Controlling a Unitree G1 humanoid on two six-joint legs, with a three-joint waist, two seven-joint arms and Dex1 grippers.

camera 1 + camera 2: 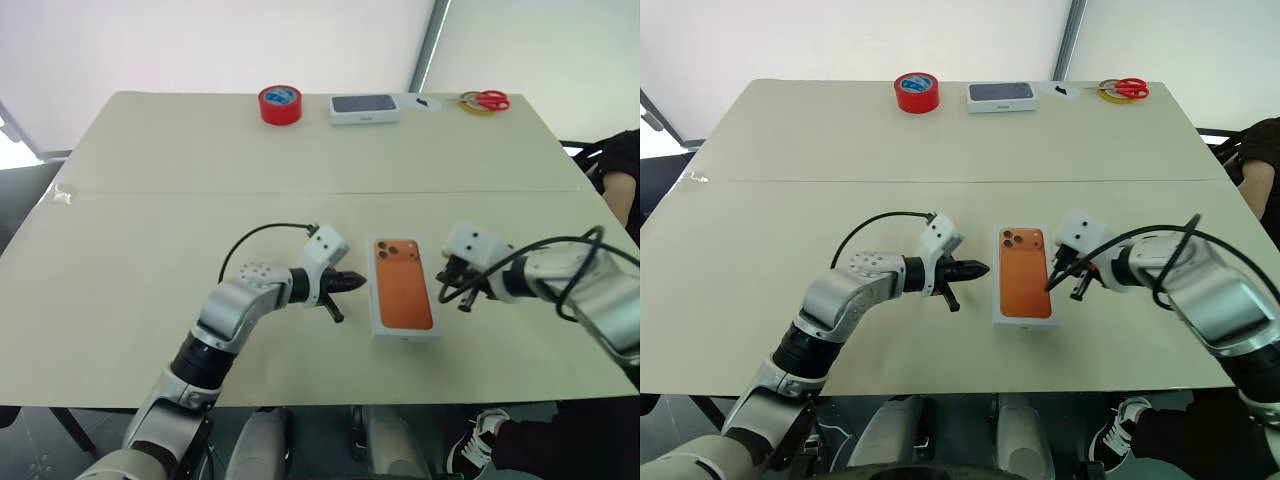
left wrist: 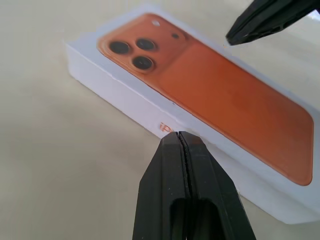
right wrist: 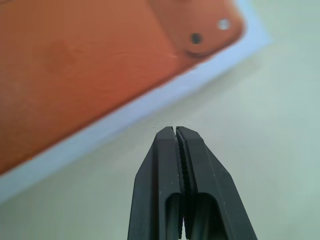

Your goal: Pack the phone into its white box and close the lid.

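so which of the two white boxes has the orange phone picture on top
The lid between both hands; the white box with a dark top sits at the far edge beside the red tape roll.
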